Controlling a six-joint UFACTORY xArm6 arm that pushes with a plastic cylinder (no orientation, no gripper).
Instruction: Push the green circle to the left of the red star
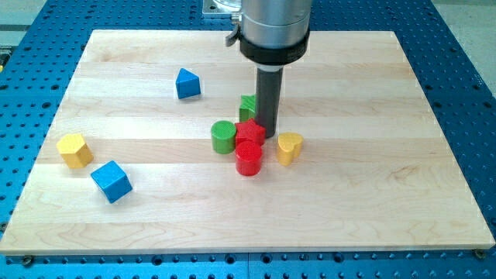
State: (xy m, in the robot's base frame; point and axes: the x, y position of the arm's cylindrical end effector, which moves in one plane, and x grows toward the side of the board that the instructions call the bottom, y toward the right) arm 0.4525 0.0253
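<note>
The green circle is a short green cylinder near the board's middle. It touches the left side of the red star. A red cylinder sits just below the star. My tip stands at the star's right edge, touching or nearly touching it. A second green block lies just above the star, partly hidden behind the rod.
A yellow heart-like block lies right of the red cylinder. A blue block is at the upper left. A yellow block and a blue cube lie at the left. The wooden board rests on a blue perforated table.
</note>
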